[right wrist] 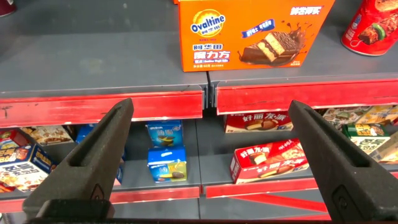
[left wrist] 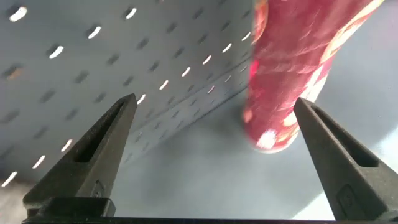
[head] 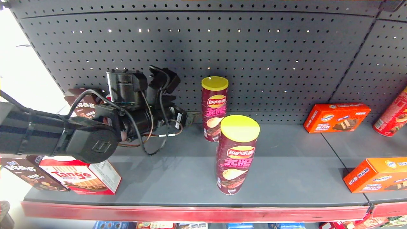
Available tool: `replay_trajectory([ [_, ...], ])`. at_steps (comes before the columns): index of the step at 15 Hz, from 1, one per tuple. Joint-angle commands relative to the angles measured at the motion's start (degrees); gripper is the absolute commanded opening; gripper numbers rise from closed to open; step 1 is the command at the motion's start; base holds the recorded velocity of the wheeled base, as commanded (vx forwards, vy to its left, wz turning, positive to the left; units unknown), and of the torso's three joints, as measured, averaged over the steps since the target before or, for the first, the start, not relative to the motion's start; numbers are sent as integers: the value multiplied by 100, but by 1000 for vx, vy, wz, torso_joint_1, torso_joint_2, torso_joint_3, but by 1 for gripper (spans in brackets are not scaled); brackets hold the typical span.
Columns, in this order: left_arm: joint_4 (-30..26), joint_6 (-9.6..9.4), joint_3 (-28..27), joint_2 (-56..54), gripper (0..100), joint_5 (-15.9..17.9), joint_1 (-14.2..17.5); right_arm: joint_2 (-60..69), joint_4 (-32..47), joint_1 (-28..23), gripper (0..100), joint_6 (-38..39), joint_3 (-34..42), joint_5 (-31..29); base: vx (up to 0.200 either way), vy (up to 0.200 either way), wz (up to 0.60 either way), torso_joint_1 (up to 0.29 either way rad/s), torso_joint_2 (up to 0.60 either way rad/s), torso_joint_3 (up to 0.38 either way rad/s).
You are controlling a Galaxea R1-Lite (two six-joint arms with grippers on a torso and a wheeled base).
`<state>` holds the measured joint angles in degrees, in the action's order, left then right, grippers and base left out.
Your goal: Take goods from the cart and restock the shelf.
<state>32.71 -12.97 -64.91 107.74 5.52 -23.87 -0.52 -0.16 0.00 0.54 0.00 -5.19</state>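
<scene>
Leftmost on the shelf, a brown box and a wafer box lie at the front edge, with the left arm above them, pointing right along the pegboard. Another brown box stands behind the arm. The left claw is spread wide, with nothing between its fingers.

Just right of that claw stands the back can, upright, yellow-lidded, close to the pegboard. From the left wrist, its base sits ahead of the fingertips and nearer one finger; whether it touches that finger I cannot tell. The front can, also upright, stands before the back can and a little to its right, nearer the shelf's front edge and well apart from the claw.

Further right, an orange box lies at the back, a second orange box at the front, and a red can leans at the far right.

The right claw is likewise spread wide and empty, facing red shelf edges.
</scene>
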Motion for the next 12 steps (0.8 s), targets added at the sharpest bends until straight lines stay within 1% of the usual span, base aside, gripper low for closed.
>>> replay_trajectory([
  [1,-159,-127,-4,-271,100,-306,-30,-9,-2,0,100,-1,0,1,0,0,0,0,0,0],
  [3,-177,-478,-21,-192,100,-702,-30,-9,-2,0,100,-1,0,1,0,0,0,0,0,0],
  [4,-195,-540,-48,-130,100,-877,-48,-9,-2,0,100,-1,0,1,0,0,0,0,0,0],
  [6,-221,-540,-92,-7,100,-1167,-144,-9,-2,0,100,-1,0,1,0,0,0,0,0,0],
  [7,-221,-540,-109,72,100,-1238,-153,-9,-2,0,100,-1,0,1,0,0,0,0,0,0],
  [9,-221,-478,-197,247,100,-1378,-153,-9,-2,0,100,-1,0,1,0,0,0,0,0,0],
  [10,-221,-426,-241,291,100,-1422,-153,-9,-2,0,100,-1,0,1,0,0,0,0,0,0],
  [12,-221,-399,-320,388,100,-1431,-153,-9,-2,0,100,-1,0,1,0,0,0,0,0,0],
])
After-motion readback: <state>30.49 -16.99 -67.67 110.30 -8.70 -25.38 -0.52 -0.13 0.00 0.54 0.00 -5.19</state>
